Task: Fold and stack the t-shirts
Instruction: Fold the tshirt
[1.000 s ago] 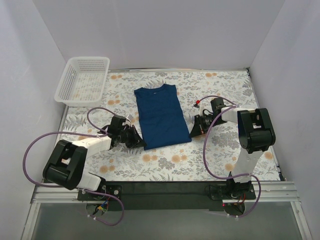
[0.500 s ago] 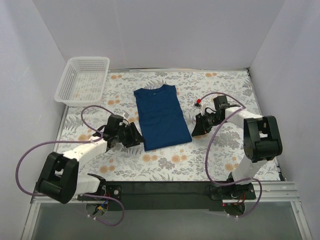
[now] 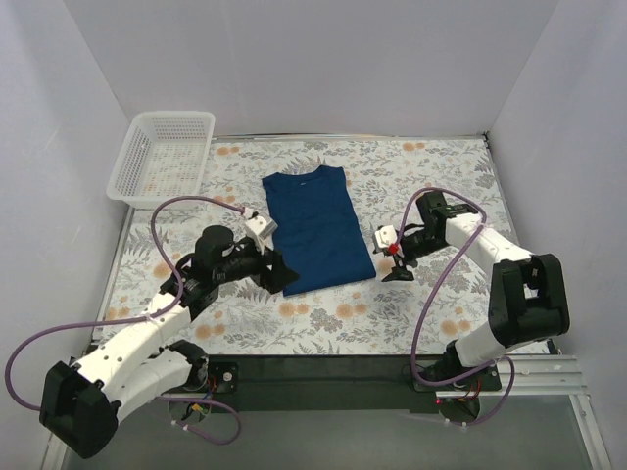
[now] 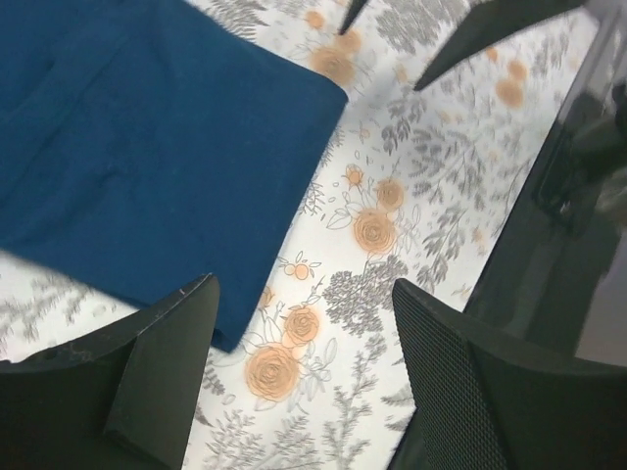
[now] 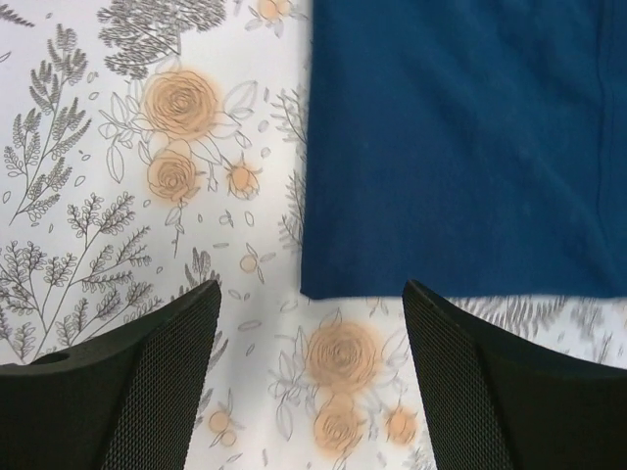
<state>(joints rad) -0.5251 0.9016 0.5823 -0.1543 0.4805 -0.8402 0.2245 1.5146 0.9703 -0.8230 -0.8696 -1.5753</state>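
Navy cotton t-shirt [image 3: 318,230], centre frame, soft and floppy. Both my jaws are released and empty. I'd pinch its lower hem corners.

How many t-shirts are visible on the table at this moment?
1. The t-shirt, dark blue and folded into a long narrow shape, lies in the middle of the table. Another one hidden beneath it cannot be excluded.
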